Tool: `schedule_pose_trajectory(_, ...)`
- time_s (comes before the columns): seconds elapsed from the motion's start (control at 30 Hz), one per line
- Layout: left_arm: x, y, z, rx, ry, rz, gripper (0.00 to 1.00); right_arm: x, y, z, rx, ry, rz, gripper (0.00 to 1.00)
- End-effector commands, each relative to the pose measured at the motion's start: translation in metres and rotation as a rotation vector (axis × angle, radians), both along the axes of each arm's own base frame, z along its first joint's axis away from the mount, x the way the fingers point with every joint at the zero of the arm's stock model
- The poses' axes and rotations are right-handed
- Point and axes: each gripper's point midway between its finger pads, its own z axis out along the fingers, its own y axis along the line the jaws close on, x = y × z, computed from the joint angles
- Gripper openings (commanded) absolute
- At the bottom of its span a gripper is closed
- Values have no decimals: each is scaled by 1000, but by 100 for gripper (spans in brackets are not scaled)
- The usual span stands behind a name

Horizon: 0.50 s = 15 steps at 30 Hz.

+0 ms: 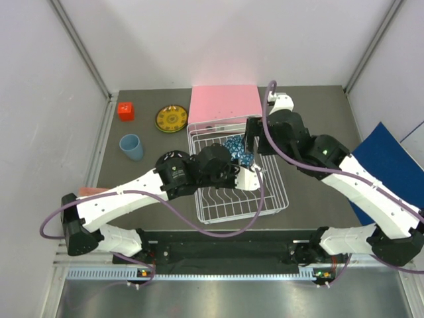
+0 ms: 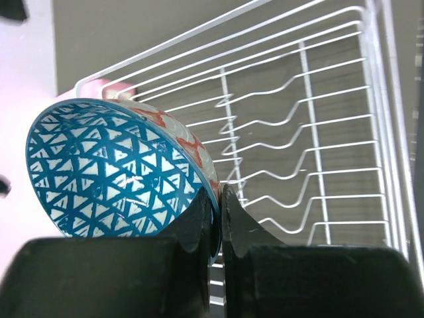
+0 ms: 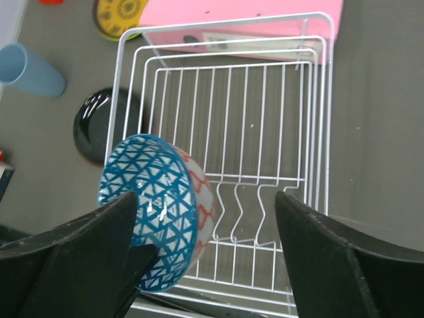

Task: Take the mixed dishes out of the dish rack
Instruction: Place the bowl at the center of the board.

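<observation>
Left pincer [image 2: 218, 202] clenched on the rim of the small patterned bowl [image 2: 112, 165], which is tilted just above the dish rack [image 1: 242, 202]. Right pincer [image 3: 207, 199] released, over the rack. Step: passing the bowl to the right pincer. Next, probably: close the right pincer on the bowl and let go with the left.

The bowl [image 2: 119, 172] is teal blue inside with a white lattice of triangles, and white outside with red marks. The rack [image 1: 242, 199] is white wire. The cup [image 1: 131, 146] is light blue. The yellow plate [image 1: 171, 119] carries a dark ringed pattern; the black plate [image 3: 99, 126] looks plain. The cube [image 1: 126, 110] is red, the box [image 1: 223, 103] pink, the table [image 1: 318, 132] dark grey.
</observation>
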Motion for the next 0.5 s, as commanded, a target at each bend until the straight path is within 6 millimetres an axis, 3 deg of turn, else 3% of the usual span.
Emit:
schedule_pose_trajectory(0.0,-16,-15,28,-84,13,-103,0,-11,10,2,37,20,94,82)
schedule_pose_trajectory(0.13,-20,-19,33,-104,36,-122,0,-12,14,-10,27,44,114,79)
schedule_pose_trajectory(0.47,-24,-18,32,-93,60,-132,0,-4,11,-43,-88,86,107,61)
